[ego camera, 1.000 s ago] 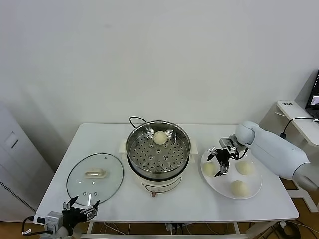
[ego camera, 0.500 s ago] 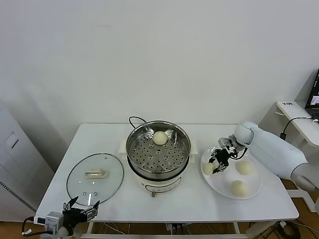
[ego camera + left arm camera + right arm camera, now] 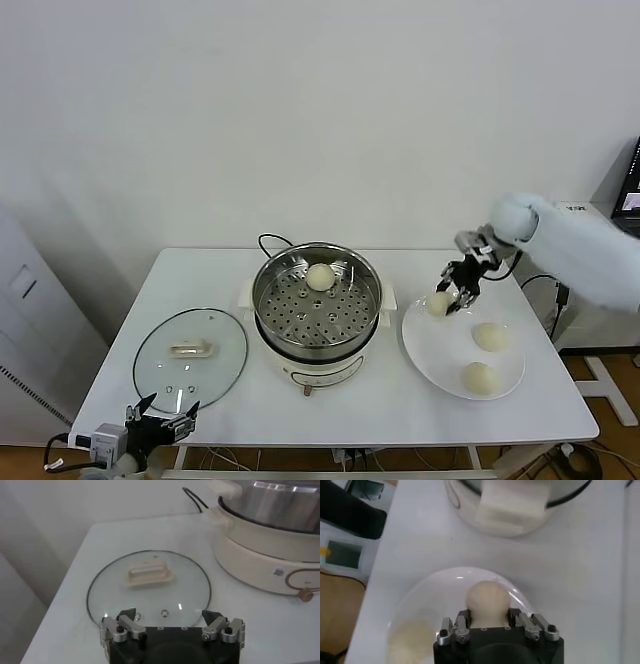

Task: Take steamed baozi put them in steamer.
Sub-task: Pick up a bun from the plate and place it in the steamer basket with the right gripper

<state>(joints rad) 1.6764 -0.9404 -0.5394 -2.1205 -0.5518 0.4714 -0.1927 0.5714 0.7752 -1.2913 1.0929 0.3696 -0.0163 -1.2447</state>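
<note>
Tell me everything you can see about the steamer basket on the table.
The steamer is a round, shiny metal basket with a perforated bottom and upright walls. It sits uncovered on a cream-white electric pot base near the middle of the white table. One steamed baozi lies inside, toward the far wall; the rest of the bottom is bare. No gripper touches it.

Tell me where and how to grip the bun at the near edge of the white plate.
Grip the near bun across its widest middle, coming straight down from above. It is a smooth dome sitting flat on the plate, apart from the other bun, so opposite flanks look free. A gentle squeeze is probably wise. The right claw is already shut on another bun.
</note>
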